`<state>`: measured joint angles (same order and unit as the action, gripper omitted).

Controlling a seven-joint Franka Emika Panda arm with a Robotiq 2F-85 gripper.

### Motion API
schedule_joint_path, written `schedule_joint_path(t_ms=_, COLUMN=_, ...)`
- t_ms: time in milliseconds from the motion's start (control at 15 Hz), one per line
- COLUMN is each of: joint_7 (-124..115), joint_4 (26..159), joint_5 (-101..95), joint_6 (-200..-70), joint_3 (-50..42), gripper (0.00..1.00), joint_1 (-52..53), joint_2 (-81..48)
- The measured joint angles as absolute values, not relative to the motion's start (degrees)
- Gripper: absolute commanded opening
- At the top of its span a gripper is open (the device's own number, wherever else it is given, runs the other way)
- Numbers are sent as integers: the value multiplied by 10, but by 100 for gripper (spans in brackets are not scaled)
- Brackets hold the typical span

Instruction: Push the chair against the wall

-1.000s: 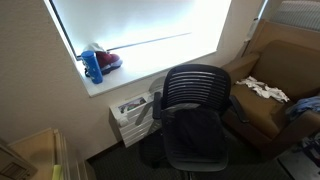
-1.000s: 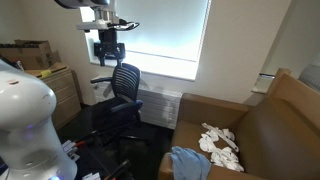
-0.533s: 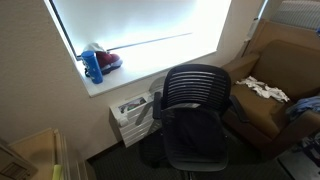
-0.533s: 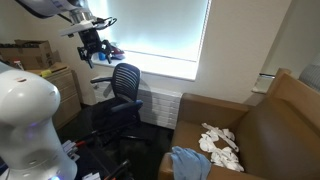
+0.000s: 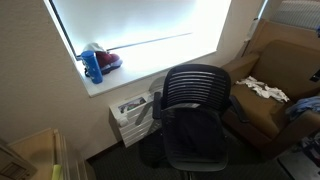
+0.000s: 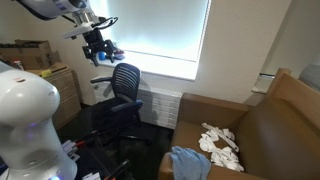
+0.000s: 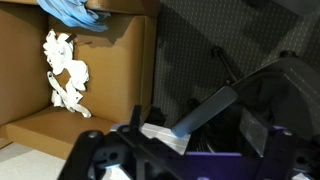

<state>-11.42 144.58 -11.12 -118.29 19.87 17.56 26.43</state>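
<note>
Gripper (image 6: 97,44), open and empty, is hovering upper left, with the chair (image 6: 122,85) lying below and slightly right.

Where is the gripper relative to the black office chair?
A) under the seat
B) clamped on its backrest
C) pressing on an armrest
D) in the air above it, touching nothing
D: in an exterior view the gripper hangs in the air, with a clear gap above the backrest of the chair.

black slatted swivel chair (image 5: 195,118) stands upright just beside the windowed beige wall (image 5: 45,75)
</note>
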Motion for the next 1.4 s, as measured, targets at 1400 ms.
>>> schedule_joint_path(t_ms=1400, joint_7=-710, joint_4=1433, joint_5=-533, joint_6=-1413, joint_3=258, gripper=100, joint_1=95, joint_2=15)
